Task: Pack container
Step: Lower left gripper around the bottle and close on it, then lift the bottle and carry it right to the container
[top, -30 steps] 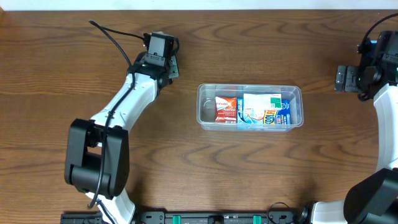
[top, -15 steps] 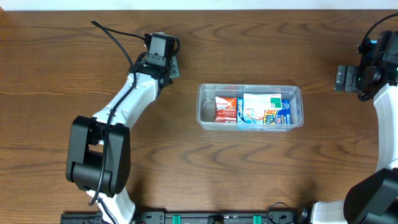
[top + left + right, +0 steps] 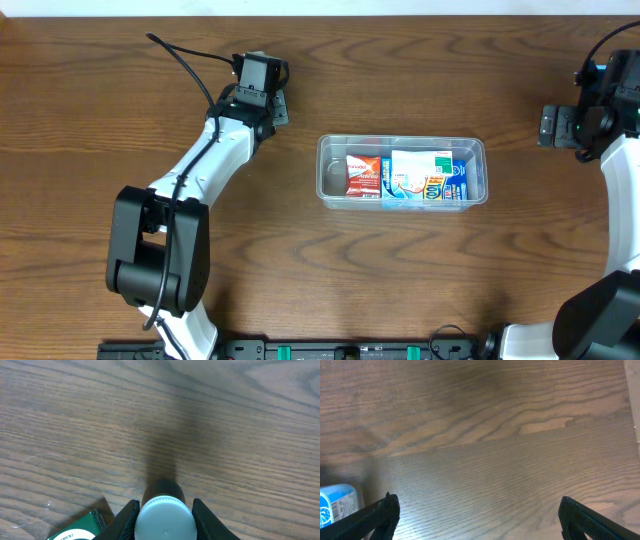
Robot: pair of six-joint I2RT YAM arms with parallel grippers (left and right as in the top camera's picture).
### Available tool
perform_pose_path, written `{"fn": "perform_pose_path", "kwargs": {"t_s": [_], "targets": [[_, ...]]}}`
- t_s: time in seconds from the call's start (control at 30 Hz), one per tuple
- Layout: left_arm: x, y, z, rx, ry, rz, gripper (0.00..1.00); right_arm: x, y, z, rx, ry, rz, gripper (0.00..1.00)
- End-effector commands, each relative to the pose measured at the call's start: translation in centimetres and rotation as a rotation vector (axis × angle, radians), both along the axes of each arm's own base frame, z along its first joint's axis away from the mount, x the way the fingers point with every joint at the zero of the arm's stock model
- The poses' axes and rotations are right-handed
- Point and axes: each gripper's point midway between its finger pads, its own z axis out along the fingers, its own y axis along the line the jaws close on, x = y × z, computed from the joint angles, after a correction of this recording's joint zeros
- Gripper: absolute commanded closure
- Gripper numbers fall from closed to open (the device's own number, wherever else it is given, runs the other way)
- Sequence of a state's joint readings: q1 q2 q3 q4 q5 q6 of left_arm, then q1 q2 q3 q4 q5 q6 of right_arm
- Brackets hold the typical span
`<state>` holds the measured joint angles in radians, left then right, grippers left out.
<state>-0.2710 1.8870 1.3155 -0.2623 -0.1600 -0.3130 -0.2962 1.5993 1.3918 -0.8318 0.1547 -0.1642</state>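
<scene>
The clear container (image 3: 402, 145) lies at the table's middle and holds a red package (image 3: 364, 174) and a white and blue box (image 3: 420, 176). Well left of it, my left gripper (image 3: 264, 102) points down at the table. In the left wrist view the left gripper (image 3: 164, 519) is shut on a dark bottle's white ribbed cap (image 3: 164, 520), with both fingers pressed against its sides. My right gripper (image 3: 553, 126) hangs open at the far right, away from the container. In the right wrist view the right gripper (image 3: 485, 520) has only bare wood between its fingers.
A green box (image 3: 75, 531) lies on the table just left of the held bottle. A blue and white item (image 3: 337, 504) shows at the left edge of the right wrist view. The table's back edge runs along the top of the overhead view.
The left gripper has closed further. The container, its contents and the right arm stand as before.
</scene>
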Motion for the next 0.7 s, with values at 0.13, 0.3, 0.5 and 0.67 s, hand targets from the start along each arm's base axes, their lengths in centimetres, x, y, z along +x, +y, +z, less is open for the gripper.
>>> {"fn": "perform_pose_path", "kwargs": {"t_s": [0.13,0.3,0.5,0.67], "targets": [[0.2,0.0,0.8,0.003,-0.015,-0.003,0.69,-0.1,-0.2,1.0,-0.007,-0.029,-0.019,0.01],[-0.2,0.1,3.4,-0.008,-0.054,-0.002,0.69,-0.1,-0.2,1.0,-0.007,-0.029,-0.019,0.01],[-1.7,-0.3,7.2,-0.02,-0.095,-0.019,0.69,-0.1,-0.2,1.0,-0.007,-0.029,-0.019,0.01],[-3.9,-1.6,9.8,-0.026,-0.106,-0.059,0.69,-0.1,-0.2,1.0,-0.007,-0.029,-0.019,0.01]]}}
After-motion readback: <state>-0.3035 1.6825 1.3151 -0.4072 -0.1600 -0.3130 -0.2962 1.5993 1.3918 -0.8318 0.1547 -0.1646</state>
